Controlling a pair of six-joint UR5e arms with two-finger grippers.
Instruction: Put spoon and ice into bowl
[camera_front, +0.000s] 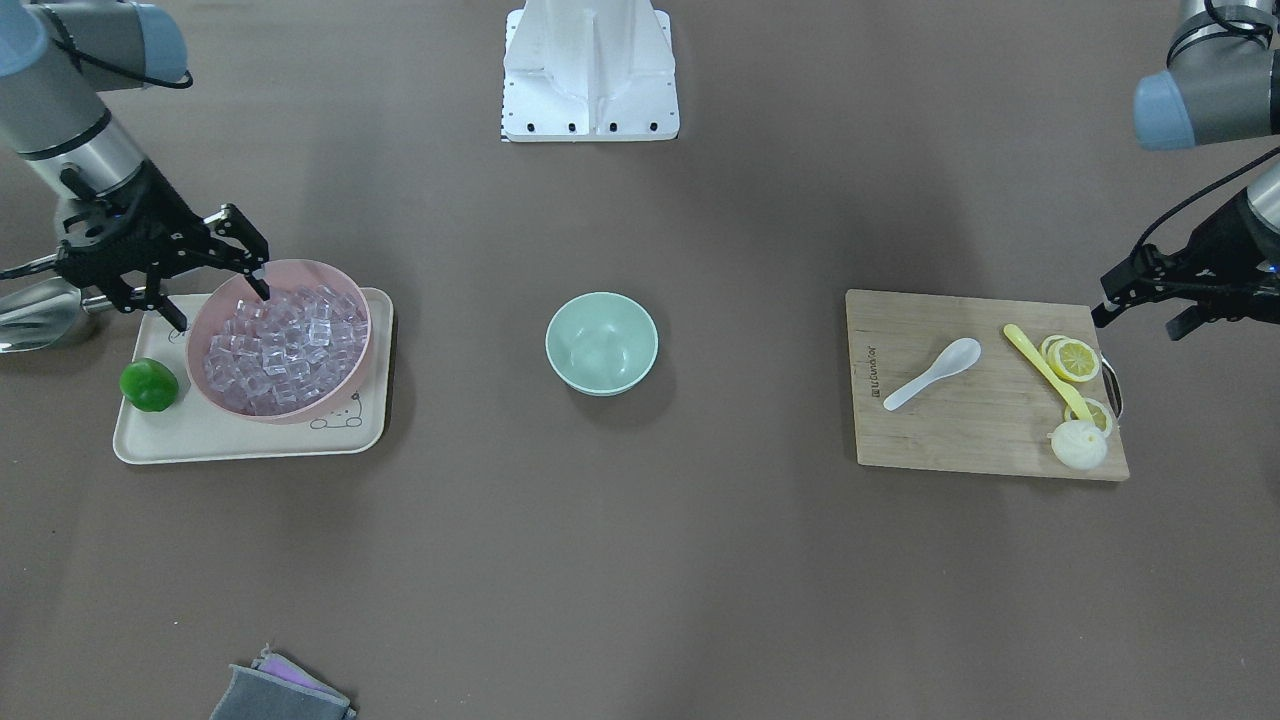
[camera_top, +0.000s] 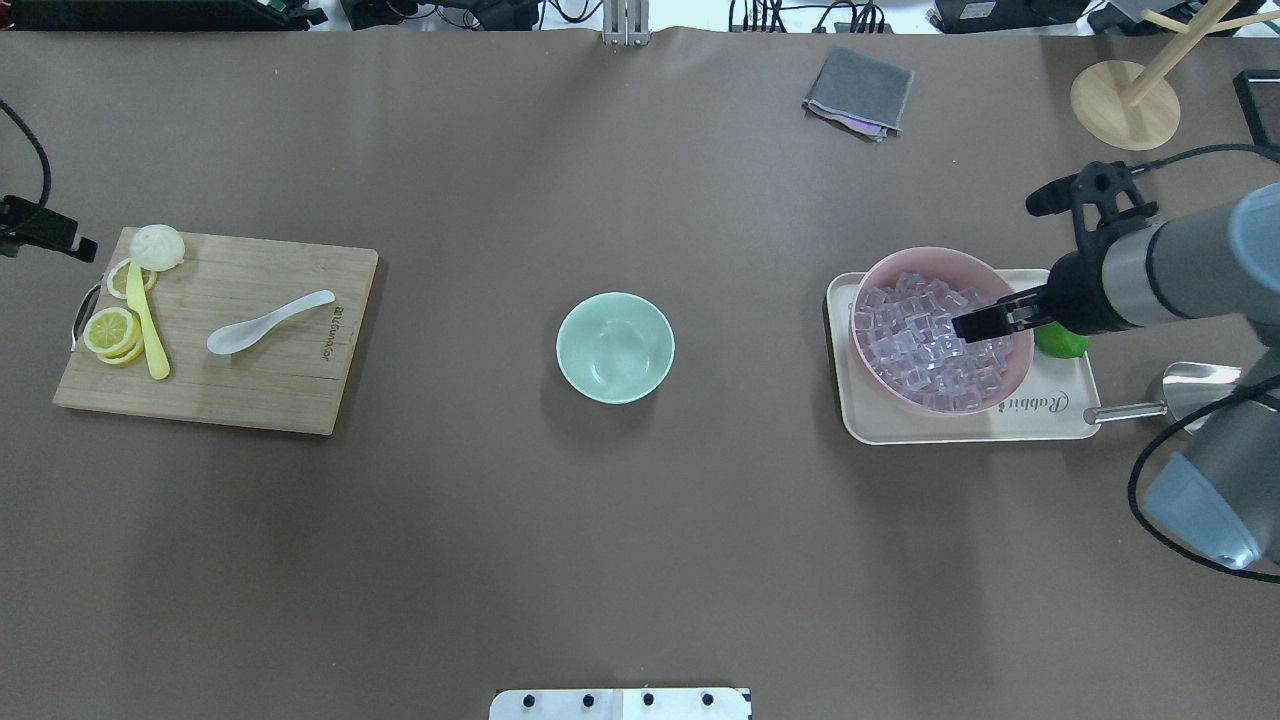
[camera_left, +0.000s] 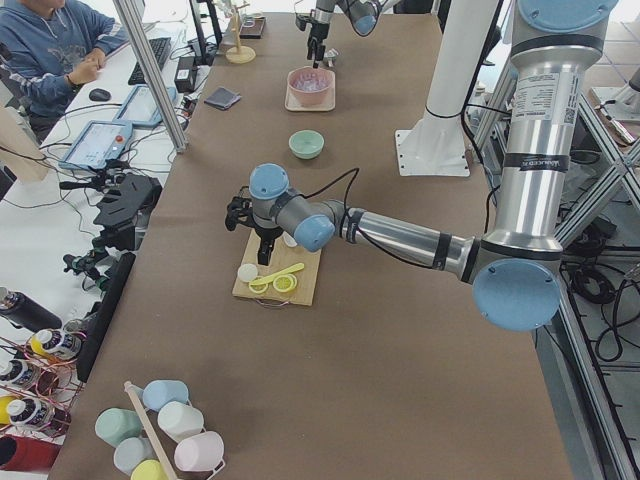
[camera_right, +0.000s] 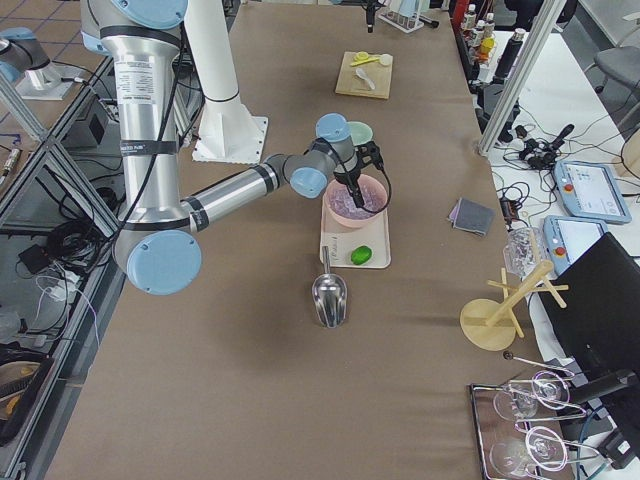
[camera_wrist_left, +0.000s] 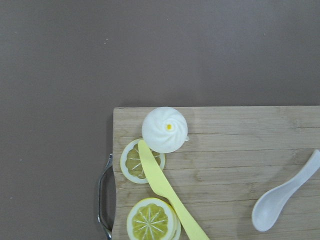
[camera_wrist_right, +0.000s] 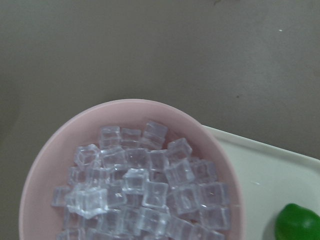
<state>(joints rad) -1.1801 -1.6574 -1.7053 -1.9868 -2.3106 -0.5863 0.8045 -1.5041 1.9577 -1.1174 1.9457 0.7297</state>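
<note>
The white spoon (camera_front: 935, 372) lies on the wooden cutting board (camera_front: 960, 440); it also shows in the left wrist view (camera_wrist_left: 282, 195). The mint-green bowl (camera_front: 601, 342) stands empty at the table's middle. Many clear ice cubes (camera_wrist_right: 145, 185) fill a pink bowl (camera_front: 340, 380) on a cream tray (camera_front: 250, 440). My right gripper (camera_front: 222, 305) is open, one finger over the ice, the other outside the pink rim. My left gripper (camera_front: 1136, 322) is open and empty, hovering off the board's lemon end, away from the spoon.
On the board lie a yellow utensil (camera_front: 1045, 372), lemon slices (camera_front: 1075, 360) and a white bun (camera_front: 1078, 445). A green fruit (camera_front: 149, 385) sits on the tray. A steel scoop (camera_front: 35, 315) lies beside it. A grey cloth (camera_front: 280, 695) lies at the far edge.
</note>
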